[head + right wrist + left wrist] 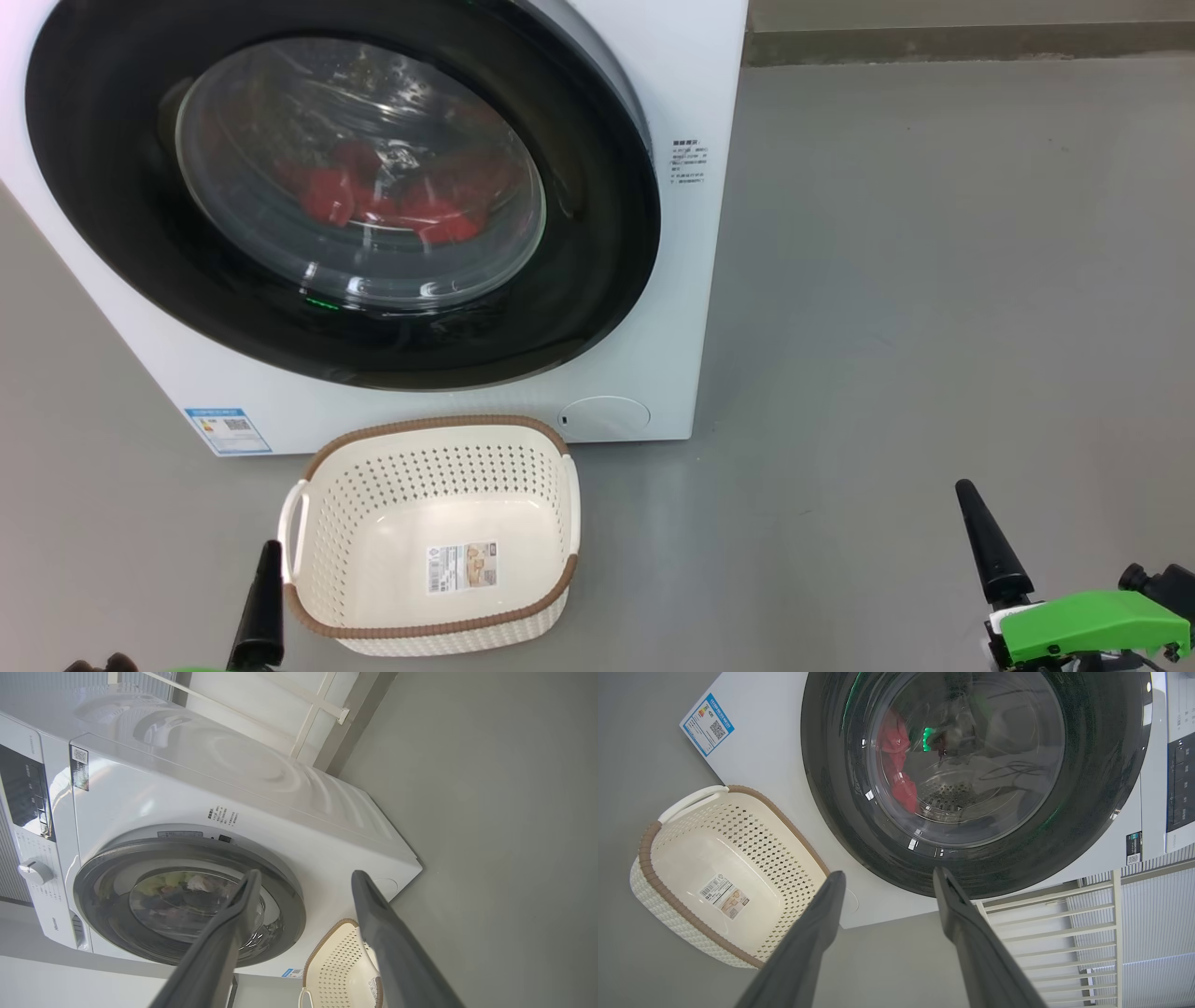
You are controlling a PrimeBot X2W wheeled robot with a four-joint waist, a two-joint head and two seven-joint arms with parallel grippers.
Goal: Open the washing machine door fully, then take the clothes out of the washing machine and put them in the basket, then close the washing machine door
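Nearest, low on the left: left fingers (808, 938), long and dark, spread wide, gripping nothing, one tip just beside the near left corner of the basket (429, 422). Low on the right: right fingers (387, 933), likewise released and empty, above bare grey floor (934, 280), well apart from the basket. Bright green housing (1083, 627) just behind them.

Next out, on the floor, closer to the left arm than the right: the basket, cream-white, perforated, with a brown woven-look rim and a white handle (291, 523) on its left side. Upright and empty, paper sticker (461, 567) flat on its bottom. Far rim close under the front of the washing machine (691, 280); touching or not, impossible to tell.

Beyond that: the washing machine, white and boxy, standing on the floor. Blue label (228, 429) low on the left of its front, round white cap (604, 416) low on the right, just past the basket's far right corner. Small block of print (689, 163) higher up near the right edge.

Covering most of that front: the washing machine door (579, 308), glossy black rim, clear bulging glass, lying against the machine; latched or not, unclear. Behind the glass, low in the drum: the clothes (327, 191), bright red, bunched together.

Farthest, along the top of the machine in the right wrist view: dark control panel (25, 793) and white dial (35, 871). Past the machine, a white railing (1064, 933).
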